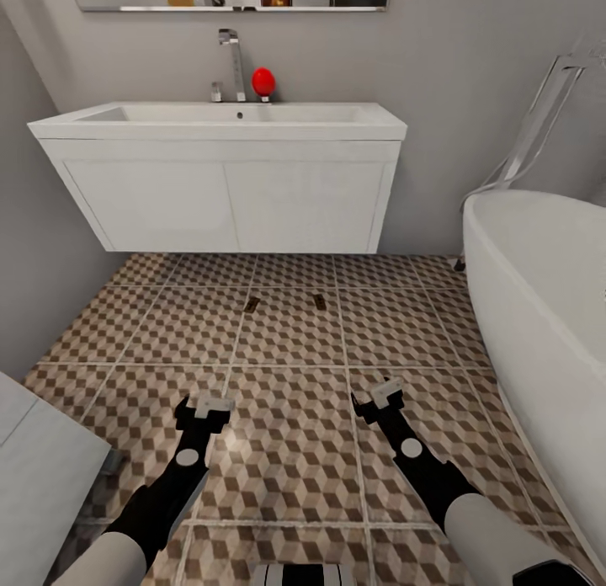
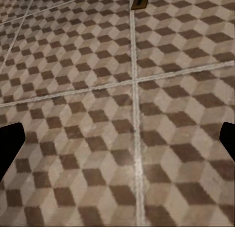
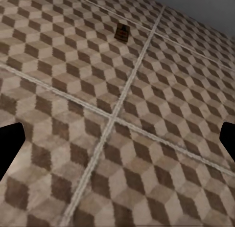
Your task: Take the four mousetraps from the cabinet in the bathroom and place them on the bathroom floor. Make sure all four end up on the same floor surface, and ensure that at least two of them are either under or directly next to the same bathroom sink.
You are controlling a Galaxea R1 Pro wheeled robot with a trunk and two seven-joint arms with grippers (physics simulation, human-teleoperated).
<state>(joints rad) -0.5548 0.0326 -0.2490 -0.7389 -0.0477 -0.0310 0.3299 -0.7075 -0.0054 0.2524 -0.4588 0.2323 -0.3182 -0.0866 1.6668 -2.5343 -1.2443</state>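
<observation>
Both tools [image 1: 204, 407] [image 1: 379, 398] empty — two mousetraps [image 1: 252, 303] [image 1: 319, 300] lie lengthwise toward sink [image 1: 219, 119].

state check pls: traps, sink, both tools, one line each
left mousetrap: flat on bathroom floor, in front of the sink
right mousetrap: flat on same floor, apart from the other
bathroom sink: tap not running
left tool: open, empty
right tool: open, empty

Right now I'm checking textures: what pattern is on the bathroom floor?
The bathroom floor has a brown, beige and white 3D-cube print with pale grout lines, clearest in the left wrist view.
</observation>
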